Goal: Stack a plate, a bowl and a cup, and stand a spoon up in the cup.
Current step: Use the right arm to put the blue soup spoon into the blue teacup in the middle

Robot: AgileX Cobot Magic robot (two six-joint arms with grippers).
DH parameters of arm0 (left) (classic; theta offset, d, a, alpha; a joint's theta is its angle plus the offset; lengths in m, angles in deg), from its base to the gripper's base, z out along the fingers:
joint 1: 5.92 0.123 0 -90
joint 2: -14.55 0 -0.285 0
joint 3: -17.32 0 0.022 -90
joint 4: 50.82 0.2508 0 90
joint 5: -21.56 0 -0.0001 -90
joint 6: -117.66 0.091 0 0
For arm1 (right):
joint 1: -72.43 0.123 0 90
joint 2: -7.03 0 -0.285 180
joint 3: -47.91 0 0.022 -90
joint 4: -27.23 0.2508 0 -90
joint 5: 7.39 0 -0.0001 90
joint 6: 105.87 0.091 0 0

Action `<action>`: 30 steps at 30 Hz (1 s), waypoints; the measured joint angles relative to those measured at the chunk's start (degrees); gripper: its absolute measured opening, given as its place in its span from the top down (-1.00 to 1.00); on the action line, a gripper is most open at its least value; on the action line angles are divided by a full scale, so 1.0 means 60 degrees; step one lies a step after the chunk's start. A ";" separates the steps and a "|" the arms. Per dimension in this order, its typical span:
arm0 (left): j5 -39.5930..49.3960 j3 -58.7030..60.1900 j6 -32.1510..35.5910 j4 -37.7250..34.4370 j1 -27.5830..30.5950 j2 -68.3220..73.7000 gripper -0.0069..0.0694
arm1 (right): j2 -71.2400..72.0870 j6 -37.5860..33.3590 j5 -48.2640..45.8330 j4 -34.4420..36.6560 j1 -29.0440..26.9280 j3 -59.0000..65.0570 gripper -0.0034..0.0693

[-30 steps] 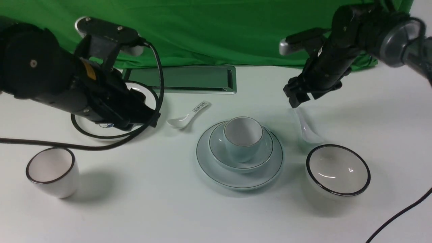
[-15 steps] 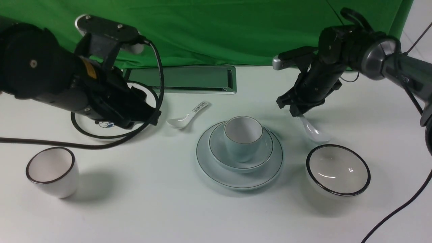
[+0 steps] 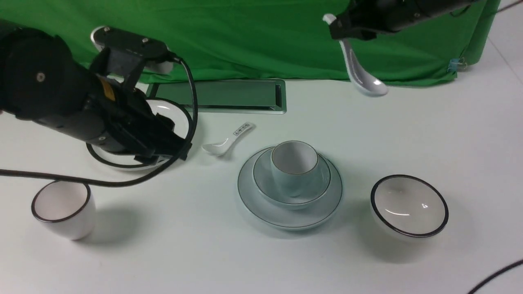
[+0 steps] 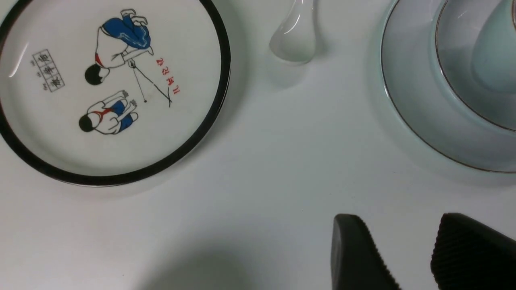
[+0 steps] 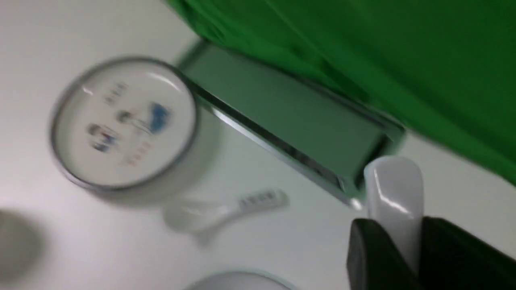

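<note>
Landmark: the plate (image 3: pixel 254 204), pale blue-green, lies flat on the white table (image 3: pixel 212 257) near the middle of the front view.
Bowl: the bowl (image 3: pixel 320 184) sits upright inside the plate, its rim line well within the plate's rim.
Cup: the cup (image 3: pixel 292 173) stands upright in the bowl at the centre of the plate, its pale inside showing.
Spoon: the spoon (image 3: pixel 356 72) hangs in the air beyond the plate and to its right, against the green cloth (image 3: pixel 245 36). It is tilted, handle up and scoop down, and well apart from the cup.
Right gripper: the right gripper (image 5: pixel 399 233) is clamped on the spoon's handle. The blurred right wrist view shows the white handle pinched between two black fingers (image 5: pixel 373 257), its end sticking out past them.
Left gripper: the left gripper (image 4: pixel 407 245) hovers high to the left of the plate, jaws parted, with only bare table between them.
Picture plate: the white plate with cartoon figures (image 4: pixel 189 133) lies left of the plate, partly hidden by the left arm in the front view.
Printed spoon: the printed spoon (image 3: pixel 229 141) lies on the table between the picture plate and the plate, near the plate's far left edge.
White cup: the white cup (image 3: pixel 63 208) stands well to the plate's left, nearer the robot.
White bowl: the white bowl (image 3: pixel 408 228) stands near the plate's right side, not touching it.
Metal panel: the metal panel (image 3: pixel 220 96) lies beyond the plate, at the foot of the cloth.
</note>
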 joint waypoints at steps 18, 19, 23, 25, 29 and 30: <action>-0.0565 0.0000 0.0000 -0.0040 0.0000 0.0000 0.19 | 0.0473 -0.6824 0.6767 0.5603 0.3009 0.4444 0.45; -0.0565 0.0000 0.0000 -0.0040 0.0000 0.0000 0.19 | 0.0403 -0.6824 0.6809 0.5603 0.3009 0.4399 0.45; -0.0565 0.0000 0.0000 -0.0040 0.0000 0.0000 0.19 | 0.0031 -0.6813 0.7203 0.5603 0.3009 0.4177 0.45; -0.0582 0.0000 0.0000 -0.0040 0.0000 0.0000 0.19 | -0.0101 -0.6688 0.7246 0.5613 0.3009 0.4100 0.45; -0.0649 0.0000 0.0012 -0.0040 0.0000 0.0000 0.19 | -0.0225 -0.5802 0.7227 0.5613 0.3009 0.3985 0.45; -0.0649 0.0000 0.0012 -0.0040 0.0000 0.0000 0.19 | -0.0225 -0.5726 0.7227 0.5613 0.3009 0.3985 0.45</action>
